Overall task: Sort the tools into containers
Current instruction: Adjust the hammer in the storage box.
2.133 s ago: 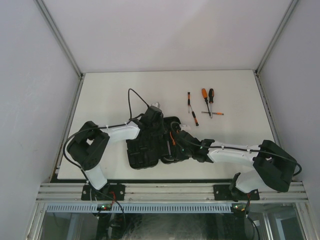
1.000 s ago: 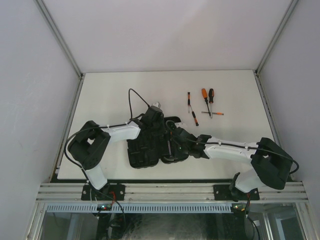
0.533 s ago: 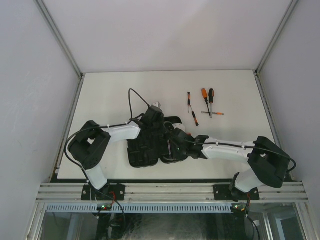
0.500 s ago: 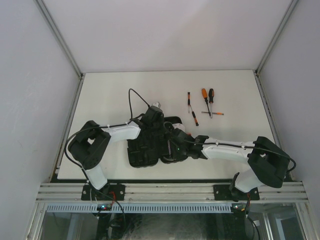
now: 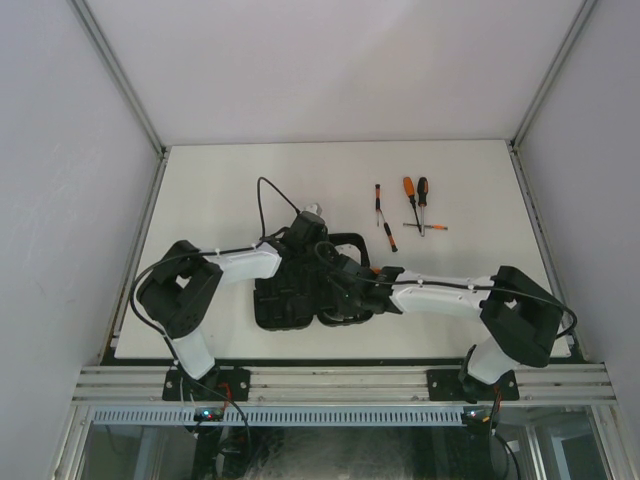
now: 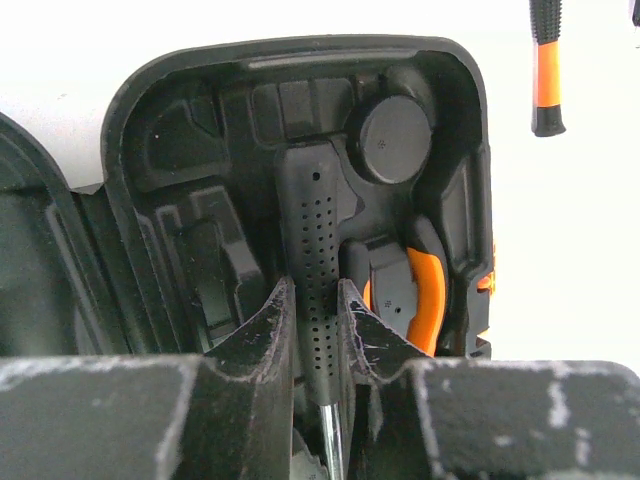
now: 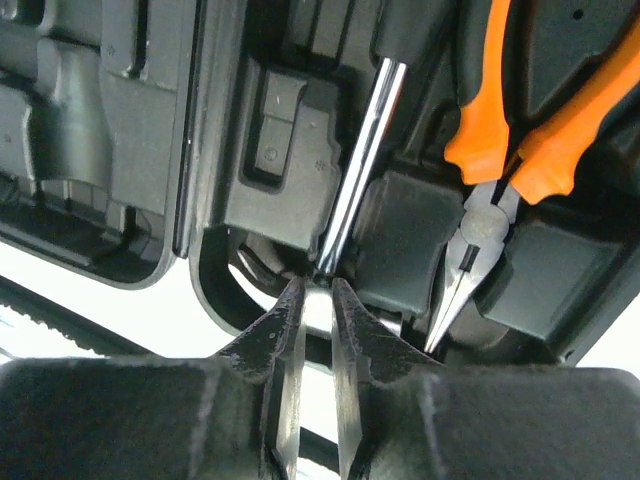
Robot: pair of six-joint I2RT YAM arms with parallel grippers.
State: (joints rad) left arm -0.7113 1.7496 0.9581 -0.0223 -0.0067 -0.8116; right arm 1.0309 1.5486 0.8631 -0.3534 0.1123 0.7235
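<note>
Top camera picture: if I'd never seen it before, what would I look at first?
Probably the open black tool case in the middle of the white table, with both arms meeting over it. The left end effector squeezes a tool's black dotted handle while the right end effector is just past the end of its shiny shaft, beside bright orange pliers in the case. Orange-and-black screwdrivers lie loose farther back on the right.

We log the case lying open on the table, near centre and towards the front edge. In one half the hammer lies in a slot, with the pliers in the slot just beside it. Screwdrivers lie loose on the table behind and right of the case, apart from it.
</note>
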